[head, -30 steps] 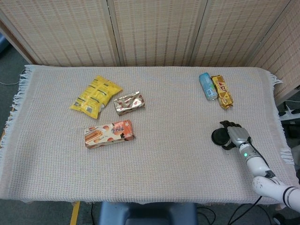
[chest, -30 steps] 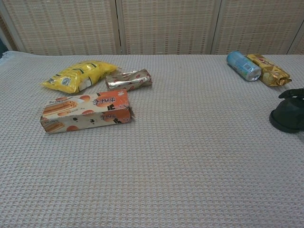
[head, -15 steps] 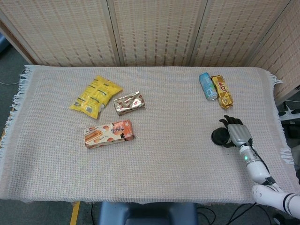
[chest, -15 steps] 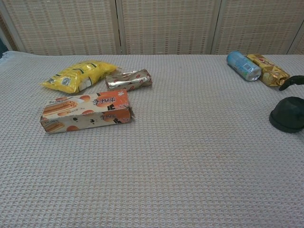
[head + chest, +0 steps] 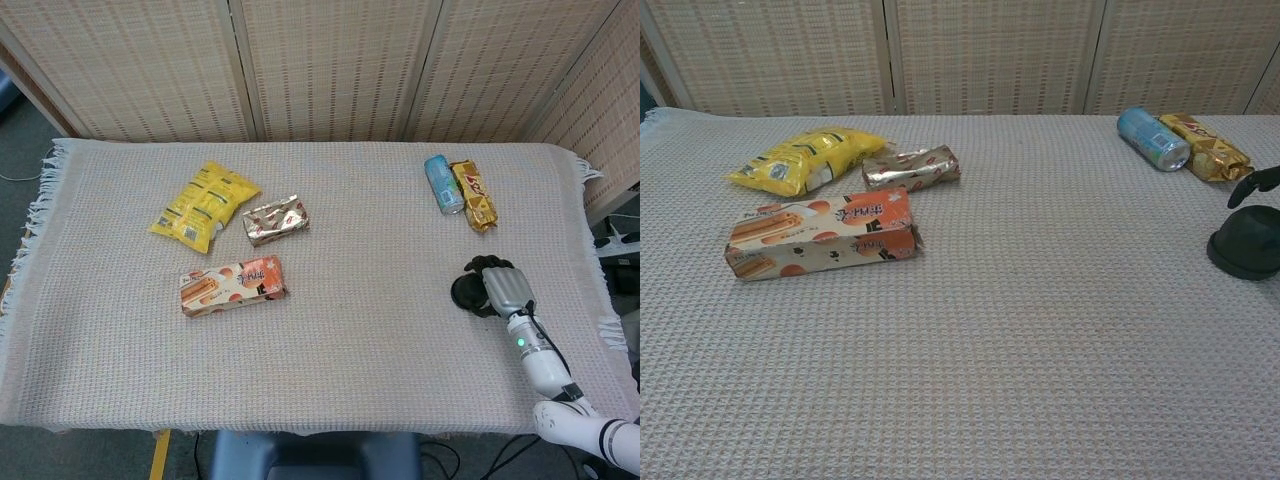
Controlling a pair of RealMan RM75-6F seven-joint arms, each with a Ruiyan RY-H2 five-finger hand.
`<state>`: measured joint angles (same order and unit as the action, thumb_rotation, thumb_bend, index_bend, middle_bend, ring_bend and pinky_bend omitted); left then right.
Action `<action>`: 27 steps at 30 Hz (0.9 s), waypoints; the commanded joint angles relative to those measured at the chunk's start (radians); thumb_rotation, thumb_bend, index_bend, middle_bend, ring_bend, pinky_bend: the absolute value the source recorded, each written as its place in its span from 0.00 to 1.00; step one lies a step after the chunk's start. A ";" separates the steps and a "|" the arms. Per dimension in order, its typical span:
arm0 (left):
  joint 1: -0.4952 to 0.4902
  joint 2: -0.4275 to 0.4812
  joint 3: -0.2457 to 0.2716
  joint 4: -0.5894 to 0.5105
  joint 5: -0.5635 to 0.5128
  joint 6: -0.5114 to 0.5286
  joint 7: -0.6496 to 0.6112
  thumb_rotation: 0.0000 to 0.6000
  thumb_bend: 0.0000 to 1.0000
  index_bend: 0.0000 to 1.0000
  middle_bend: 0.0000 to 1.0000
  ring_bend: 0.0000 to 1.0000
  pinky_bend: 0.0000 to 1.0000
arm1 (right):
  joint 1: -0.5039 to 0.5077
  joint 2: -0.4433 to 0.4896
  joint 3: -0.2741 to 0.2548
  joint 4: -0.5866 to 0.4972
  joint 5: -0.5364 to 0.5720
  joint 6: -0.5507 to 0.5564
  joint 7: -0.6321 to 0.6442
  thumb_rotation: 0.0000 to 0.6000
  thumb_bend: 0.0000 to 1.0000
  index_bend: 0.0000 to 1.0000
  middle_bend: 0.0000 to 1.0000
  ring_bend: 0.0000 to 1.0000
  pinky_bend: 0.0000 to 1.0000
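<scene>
My right hand [image 5: 503,288] hovers at the table's right side, just right of a black round object [image 5: 466,292] lying on the cloth. Its fingers bend over the object's far side. In the chest view one dark fingertip [image 5: 1255,185] shows above the black object [image 5: 1246,243] with a small gap, and the hand holds nothing. My left hand shows in neither view.
A blue can [image 5: 443,183] and a gold snack wrapper [image 5: 474,195] lie side by side at the back right. On the left lie a yellow bag [image 5: 205,205], a silver-brown packet [image 5: 276,220] and an orange biscuit box [image 5: 233,285]. Woven screens stand behind the table.
A second ago my right hand lay on the black object. It then lifted off with fingers spread, and now the fingers bend down towards it again. Nothing else moved.
</scene>
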<state>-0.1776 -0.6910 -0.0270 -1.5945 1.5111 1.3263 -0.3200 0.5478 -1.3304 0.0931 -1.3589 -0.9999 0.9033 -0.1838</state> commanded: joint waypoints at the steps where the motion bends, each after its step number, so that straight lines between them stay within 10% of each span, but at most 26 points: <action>1: 0.001 0.000 0.000 0.001 0.001 0.002 0.000 1.00 0.53 0.53 0.16 0.20 0.53 | -0.008 -0.013 0.006 0.009 -0.012 0.026 -0.003 1.00 0.17 0.35 0.24 0.21 0.28; 18: 0.000 -0.001 0.000 -0.002 0.000 0.000 0.005 1.00 0.53 0.53 0.17 0.20 0.53 | -0.038 -0.052 0.032 0.038 -0.071 0.110 0.008 1.00 0.17 0.55 0.40 0.43 0.51; 27: 0.002 0.000 -0.001 -0.002 0.000 0.005 0.001 1.00 0.53 0.53 0.17 0.20 0.53 | -0.131 0.137 -0.004 -0.218 -0.099 0.215 -0.052 1.00 0.17 0.55 0.41 0.44 0.51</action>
<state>-0.1754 -0.6909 -0.0281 -1.5961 1.5108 1.3316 -0.3187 0.4531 -1.2570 0.1111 -1.5032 -1.1220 1.0937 -0.1709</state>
